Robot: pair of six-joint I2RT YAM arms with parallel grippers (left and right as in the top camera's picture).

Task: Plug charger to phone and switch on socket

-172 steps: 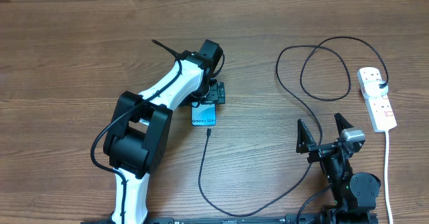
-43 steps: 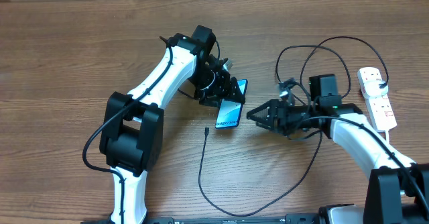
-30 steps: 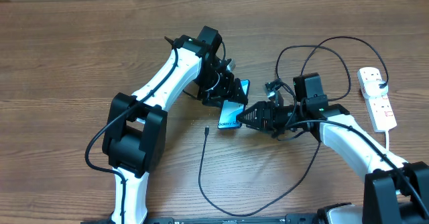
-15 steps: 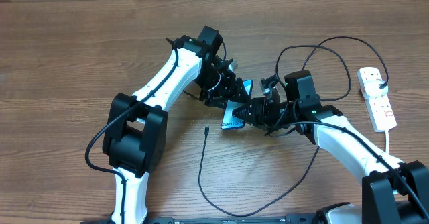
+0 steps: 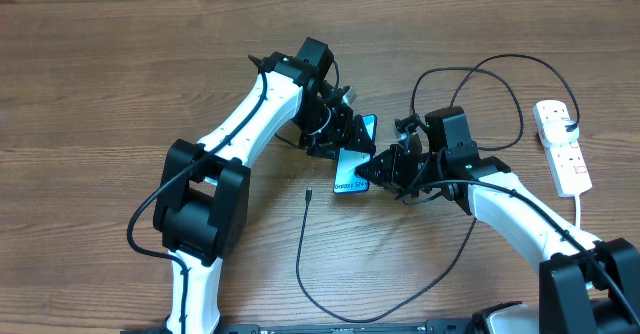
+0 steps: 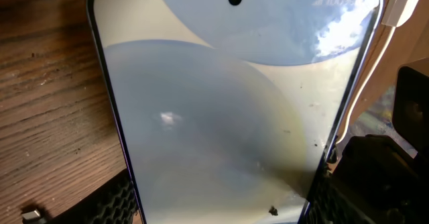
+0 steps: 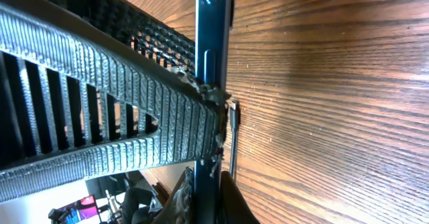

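Phone in left gripper, right gripper

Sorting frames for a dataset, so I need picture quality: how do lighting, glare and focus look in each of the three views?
Overhead: even light, sharp, soft shadows beside the arms. Left wrist: the phone fills the frame, its screen washed with pale reflections and a bright patch top right. Right wrist: a ribbed finger crowds the left half; the table beyond is bright and crisp.
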